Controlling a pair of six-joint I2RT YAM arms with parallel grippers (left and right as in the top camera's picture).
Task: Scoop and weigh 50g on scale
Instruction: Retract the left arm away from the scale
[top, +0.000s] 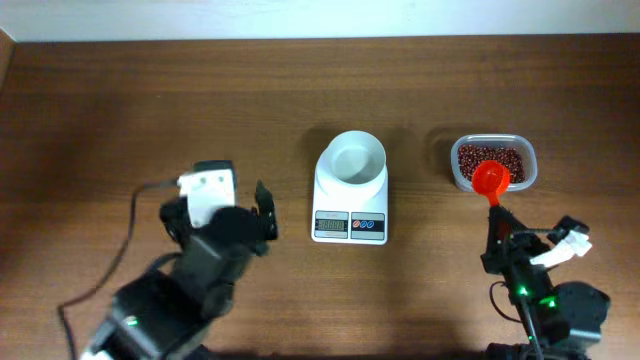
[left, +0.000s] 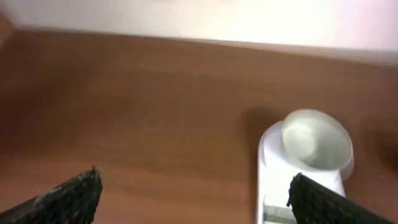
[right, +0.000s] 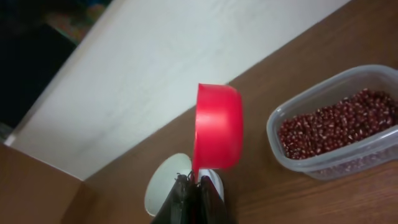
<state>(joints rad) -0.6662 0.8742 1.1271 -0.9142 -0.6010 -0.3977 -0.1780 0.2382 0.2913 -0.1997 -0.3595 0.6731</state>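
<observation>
Underneath everything, a dark wood table (top: 150, 100). Over its left half, the left tool (left: 194, 180), fingers spread wide, gripping nothing.

Near the middle of the table, the scale (top: 350, 203), display and buttons turned toward the near edge. Looks like light, stiff plastic, and probably slides on the wood at a nudge. Best left where it stands. Failing that, take it by the two long sides, clear of the buttons and the weighing plate.

To its right and apart from it, a clear tub (top: 528, 150) of red beans (top: 475, 158).

On top of the scale, a white bowl (top: 357, 160). Shows nothing inside, sits loose, and likely shifts easily.

Toward the near right corner, the right tool (right: 196, 186), clamped on the handle of a red scoop (top: 491, 178). Holds the cup over the tub's near rim, with no beans visible in it from above.
</observation>
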